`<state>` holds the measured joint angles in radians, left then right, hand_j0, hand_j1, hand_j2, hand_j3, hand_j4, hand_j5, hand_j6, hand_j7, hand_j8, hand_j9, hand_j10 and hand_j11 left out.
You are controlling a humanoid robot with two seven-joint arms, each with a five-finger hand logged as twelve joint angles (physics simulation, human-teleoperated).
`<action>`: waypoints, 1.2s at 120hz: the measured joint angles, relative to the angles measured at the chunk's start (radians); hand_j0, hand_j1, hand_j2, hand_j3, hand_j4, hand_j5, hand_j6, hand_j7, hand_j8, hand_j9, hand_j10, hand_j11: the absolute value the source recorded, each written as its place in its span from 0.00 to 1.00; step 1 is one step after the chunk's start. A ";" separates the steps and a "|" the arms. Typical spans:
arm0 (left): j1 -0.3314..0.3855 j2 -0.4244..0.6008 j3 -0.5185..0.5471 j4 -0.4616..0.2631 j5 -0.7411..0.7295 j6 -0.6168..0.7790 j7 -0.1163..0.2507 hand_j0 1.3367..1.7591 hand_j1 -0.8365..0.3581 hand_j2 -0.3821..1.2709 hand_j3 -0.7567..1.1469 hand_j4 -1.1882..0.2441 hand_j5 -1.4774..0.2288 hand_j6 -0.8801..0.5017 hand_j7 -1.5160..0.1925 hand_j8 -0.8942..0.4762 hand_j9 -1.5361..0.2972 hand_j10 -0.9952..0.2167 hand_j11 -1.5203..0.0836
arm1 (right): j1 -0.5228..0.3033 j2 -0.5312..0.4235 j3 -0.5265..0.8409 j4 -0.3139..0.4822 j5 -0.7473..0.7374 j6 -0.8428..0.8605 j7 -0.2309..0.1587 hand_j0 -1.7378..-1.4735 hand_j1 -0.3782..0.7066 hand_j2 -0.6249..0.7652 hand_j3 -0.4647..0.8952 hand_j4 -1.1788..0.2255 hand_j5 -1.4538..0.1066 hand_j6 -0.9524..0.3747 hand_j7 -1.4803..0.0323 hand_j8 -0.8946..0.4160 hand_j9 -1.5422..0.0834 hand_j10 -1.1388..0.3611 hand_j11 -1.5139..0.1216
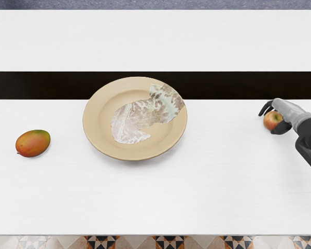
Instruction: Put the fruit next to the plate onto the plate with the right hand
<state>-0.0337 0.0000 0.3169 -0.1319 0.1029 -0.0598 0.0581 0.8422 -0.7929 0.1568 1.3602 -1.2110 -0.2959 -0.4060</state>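
Note:
A tan plate [101,127] with a mottled grey-brown patch lies in the middle of the white table. A small red-yellow apple [272,120] sits on the table far to the plate's right. My right hand [274,116] comes in from the right edge and curls around the apple, fingers over its top and thumb below it; the apple still looks to be resting on the table. A red-green mango [33,143] lies on the table to the left of the plate. The left arm is out of view.
A dark band [41,85] runs across the table behind the plate, whose far rim overlaps it. The table's front edge [155,234] shows above a patterned floor.

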 joint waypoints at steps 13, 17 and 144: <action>0.000 0.000 0.000 0.000 0.000 0.000 0.000 0.76 0.75 0.26 0.40 0.66 0.68 0.46 0.70 0.47 0.66 0.62 0.75 | 0.002 -0.001 0.001 0.000 0.008 0.002 0.000 0.34 0.56 0.45 0.34 0.42 0.44 0.42 0.47 0.45 0.46 0.44 0.45; 0.000 0.000 0.000 0.000 0.000 0.000 0.000 0.76 0.75 0.26 0.40 0.66 0.68 0.46 0.70 0.47 0.66 0.62 0.75 | 0.004 -0.002 0.003 0.001 0.012 0.004 0.001 0.33 0.56 0.48 0.34 0.41 0.44 0.40 0.47 0.44 0.46 0.43 0.44; 0.000 0.000 0.000 0.000 0.000 0.000 0.000 0.76 0.75 0.26 0.40 0.66 0.68 0.46 0.70 0.47 0.66 0.62 0.75 | 0.077 0.055 0.368 0.107 0.580 0.459 0.023 0.31 0.58 0.61 0.34 0.39 0.38 0.31 0.43 0.39 0.43 0.43 0.42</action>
<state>-0.0337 0.0000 0.3170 -0.1319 0.1028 -0.0598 0.0583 0.9195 -0.7382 0.5252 1.4676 -0.6313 0.1627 -0.3833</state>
